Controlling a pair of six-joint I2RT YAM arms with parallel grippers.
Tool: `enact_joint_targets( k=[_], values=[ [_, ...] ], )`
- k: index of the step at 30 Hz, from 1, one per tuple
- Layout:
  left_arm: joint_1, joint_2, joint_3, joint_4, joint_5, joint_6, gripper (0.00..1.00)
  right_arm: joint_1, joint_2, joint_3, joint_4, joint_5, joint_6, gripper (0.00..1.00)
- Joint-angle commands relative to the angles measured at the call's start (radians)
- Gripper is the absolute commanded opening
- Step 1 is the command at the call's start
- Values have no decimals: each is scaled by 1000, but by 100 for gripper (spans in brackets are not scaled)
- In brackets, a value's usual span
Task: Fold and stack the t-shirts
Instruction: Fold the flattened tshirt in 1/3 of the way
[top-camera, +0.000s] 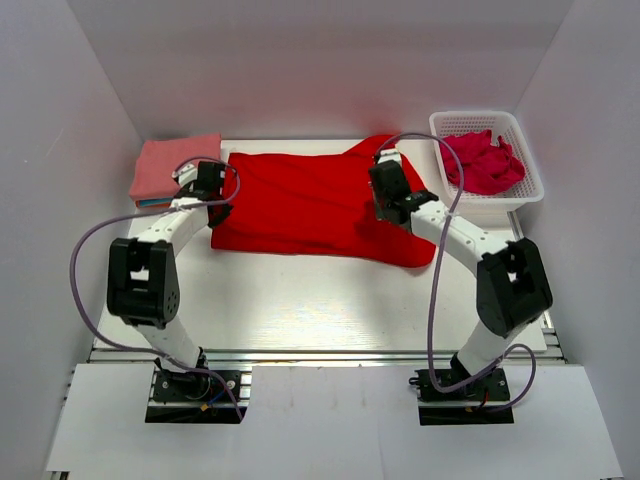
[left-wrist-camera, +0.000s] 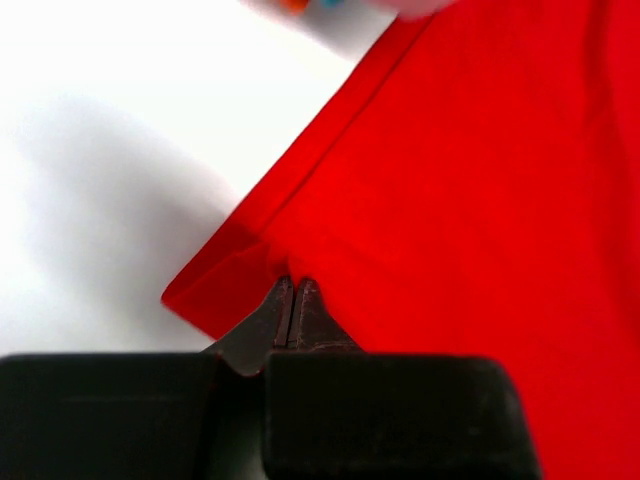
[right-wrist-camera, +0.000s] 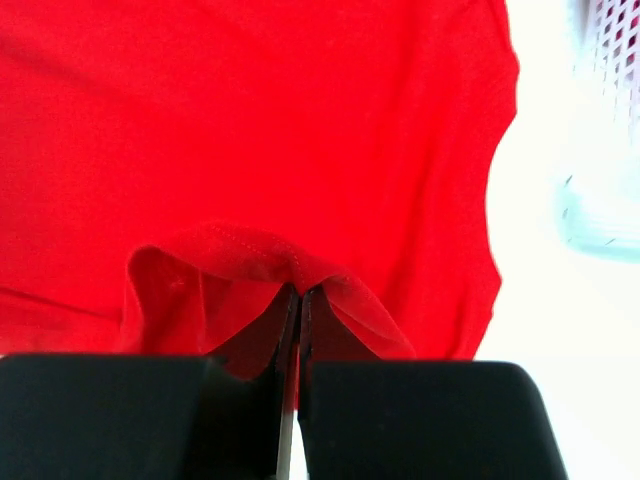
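A bright red t-shirt (top-camera: 300, 200) lies spread across the back middle of the table. My left gripper (top-camera: 216, 208) is shut on its left hem corner, seen in the left wrist view (left-wrist-camera: 293, 283) pinching the red cloth (left-wrist-camera: 450, 200). My right gripper (top-camera: 390, 205) is shut on a raised fold of the same shirt, seen in the right wrist view (right-wrist-camera: 299, 292) with the hem (right-wrist-camera: 240, 245) bunched over the fingertips. A folded salmon-pink t-shirt (top-camera: 175, 165) tops a small stack at the back left. A crimson-pink t-shirt (top-camera: 485, 162) lies crumpled in the basket.
A white lattice basket (top-camera: 520, 195) stands at the back right, beside my right arm; its edge shows in the right wrist view (right-wrist-camera: 610, 60). White walls enclose the table on three sides. Bare white table (top-camera: 320, 300) lies in front of the red shirt.
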Motion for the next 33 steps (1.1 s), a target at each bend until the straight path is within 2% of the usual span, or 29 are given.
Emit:
enact_joint_targets(
  k=[1,8,15,19,28,29,30,32,33],
  values=[
    [26,54,124,20,-20,5,0,-36,48,114,-14,-10,-50,0],
    [53,233,330,-35,10,21,0,-106,170,234,-11,-3,-111,0],
    [62,356,447,-46,32,62,0,-146,255,350,5,-23,-246,0],
    [62,410,488,-46,53,87,0,-174,331,413,16,-97,-356,0],
    [62,453,548,-79,27,87,0,-223,538,654,-13,-135,-418,0],
    [62,453,548,-69,27,87,27,-226,569,669,5,-122,-407,1],
    [62,453,548,-56,27,87,43,-227,580,691,10,-112,-406,18],
    [62,453,559,-56,50,87,89,-232,635,758,16,-105,-375,41],
    [62,442,559,-41,50,98,97,-235,655,774,13,-101,-367,62]
  ],
)
